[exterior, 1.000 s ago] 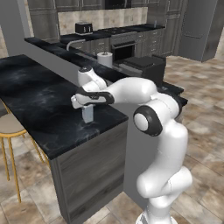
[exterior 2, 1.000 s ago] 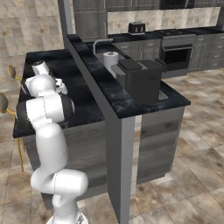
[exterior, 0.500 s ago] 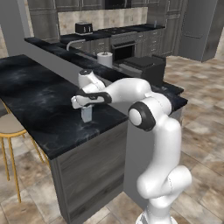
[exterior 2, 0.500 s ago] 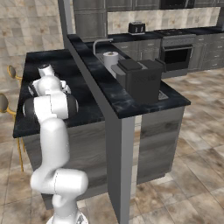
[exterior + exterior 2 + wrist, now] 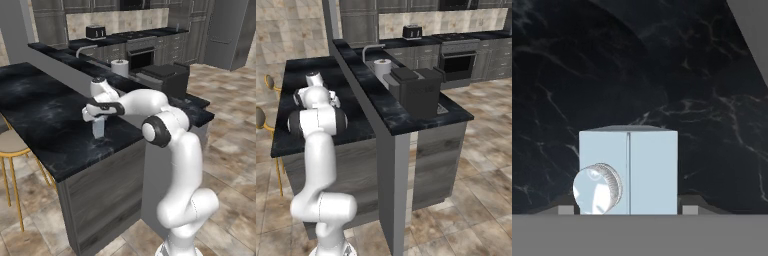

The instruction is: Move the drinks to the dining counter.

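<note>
Left base view: tool (image 5: 98,116) clamps carton (image 5: 98,127) on veined dining counter (image 5: 45,120).

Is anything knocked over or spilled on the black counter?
No, nothing looks wrong. The carton stands upright on the dining counter, under the gripper, whose jaws sit on either side of it in the hand view. No spill or dent shows around the carton. The paper towel roll also stands straight.

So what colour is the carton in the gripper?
Pale blue-white, with a round whitish cap on top; the carton shows best in the hand view.
</note>
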Controlling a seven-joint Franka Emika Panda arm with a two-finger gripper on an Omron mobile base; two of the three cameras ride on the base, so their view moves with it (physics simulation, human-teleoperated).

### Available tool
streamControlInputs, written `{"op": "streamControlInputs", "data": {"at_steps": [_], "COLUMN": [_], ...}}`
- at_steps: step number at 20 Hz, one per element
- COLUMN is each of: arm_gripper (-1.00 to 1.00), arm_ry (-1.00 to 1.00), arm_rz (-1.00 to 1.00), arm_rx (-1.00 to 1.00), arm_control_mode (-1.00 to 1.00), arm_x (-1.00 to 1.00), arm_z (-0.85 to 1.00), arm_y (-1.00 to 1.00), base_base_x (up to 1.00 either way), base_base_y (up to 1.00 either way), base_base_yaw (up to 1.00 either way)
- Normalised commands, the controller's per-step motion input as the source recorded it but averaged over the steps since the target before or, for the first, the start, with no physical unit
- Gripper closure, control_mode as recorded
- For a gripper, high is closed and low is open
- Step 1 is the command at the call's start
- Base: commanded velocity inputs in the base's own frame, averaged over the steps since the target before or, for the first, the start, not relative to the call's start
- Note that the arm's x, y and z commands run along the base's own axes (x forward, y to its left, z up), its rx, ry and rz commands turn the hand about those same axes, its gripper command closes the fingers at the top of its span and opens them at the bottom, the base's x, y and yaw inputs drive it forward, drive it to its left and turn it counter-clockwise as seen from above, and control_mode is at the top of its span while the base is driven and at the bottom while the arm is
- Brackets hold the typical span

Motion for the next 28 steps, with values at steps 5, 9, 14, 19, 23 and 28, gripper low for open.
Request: {"op": "streamControlInputs", "data": {"at_steps": [5, 9, 14, 19, 23, 28], "arm_gripper": [1.00, 1.00, 1.00, 1.00, 1.00, -1.00], "arm_ry": [0.07, 0.10, 0.07, 0.01, 0.00, 0.00], "arm_rz": [0.00, 0.00, 0.00, 0.00, 0.00, 0.00], "arm_rx": [0.00, 0.00, 0.00, 0.00, 0.00, 0.00], "arm_control_mode": [-1.00, -1.00, -1.00, -1.00, -1.00, -1.00], "arm_x": [0.09, 0.23, 0.22, 0.28, 0.21, 0.12], "arm_z": [0.00, -0.10, -0.16, -0.27, -0.09, -0.10], "arm_y": [0.00, 0.00, 0.00, 0.00, 0.00, 0.00], "base_base_x": [0.00, 0.00, 0.00, 0.00, 0.00, 0.00], "base_base_y": [0.00, 0.00, 0.00, 0.00, 0.00, 0.00], "base_base_yaw": [0.00, 0.00, 0.00, 0.00, 0.00, 0.00]}}
